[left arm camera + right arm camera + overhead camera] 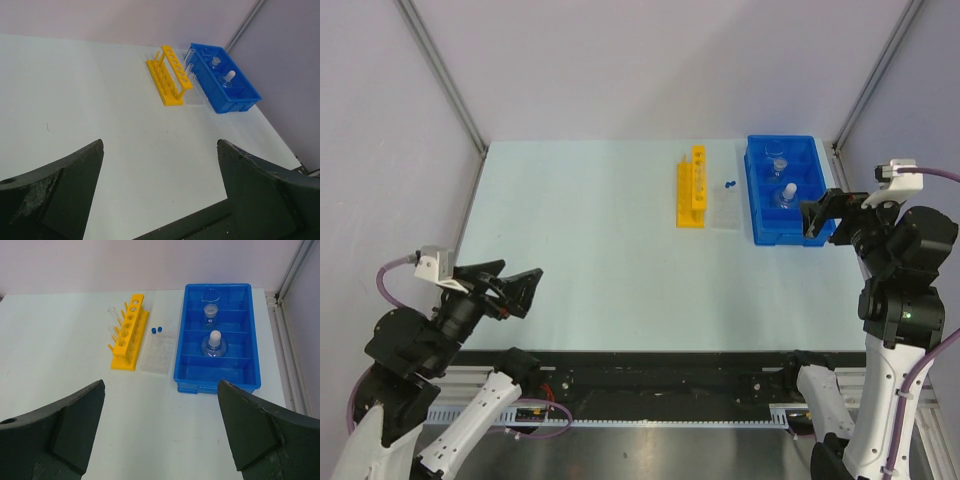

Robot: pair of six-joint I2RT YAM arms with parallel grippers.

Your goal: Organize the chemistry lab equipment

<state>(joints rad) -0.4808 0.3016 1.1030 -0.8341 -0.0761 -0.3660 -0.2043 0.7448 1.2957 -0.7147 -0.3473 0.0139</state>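
The yellow tube rack (693, 188) stands at the back right of the table. A clear tray (725, 212) lies beside it, with two small blue pieces (728, 185) at its far end. The blue bin (752, 190) holds a clear flask with white stopper (788, 193), and a small flask and a beaker (777, 160) in its far compartments. My right gripper (823, 215) is open and empty, raised near the bin's front right corner. My left gripper (520, 272) is open and empty, far away at front left. The right wrist view shows the rack (127, 332), tray (159, 354), bin (215, 372) and stoppered flask (214, 342).
Grey enclosure walls and metal frame posts (440, 70) bound the table at the back and sides. In the left wrist view, the rack (169, 80) and bin (232, 106) sit far ahead on the right. The bin's front compartment holds nothing.
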